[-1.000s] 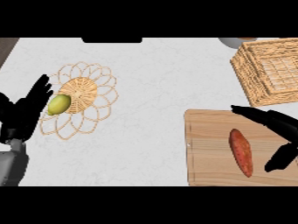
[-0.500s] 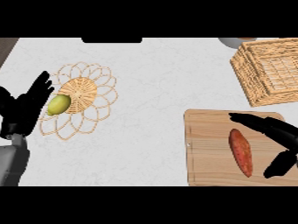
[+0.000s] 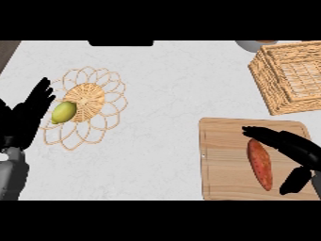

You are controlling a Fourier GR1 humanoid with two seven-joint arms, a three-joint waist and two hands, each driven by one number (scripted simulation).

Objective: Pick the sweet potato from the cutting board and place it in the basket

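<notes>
Right hand [image 3: 295,151] hovers spread, fingers apart, over the cutting board [image 3: 222,164] just beside the sweet potato [image 3: 259,163] lying on it, basket [image 3: 300,75] well apart at the bench's far right, left hand [image 3: 18,118] resting open.

kitchen: marble counter [image 3: 170,94], cutting board [image 3: 225,136], basket [image 3: 301,77]

No text, label or number seems readable anywhere (counter, board and basket all look unmarked).
</notes>
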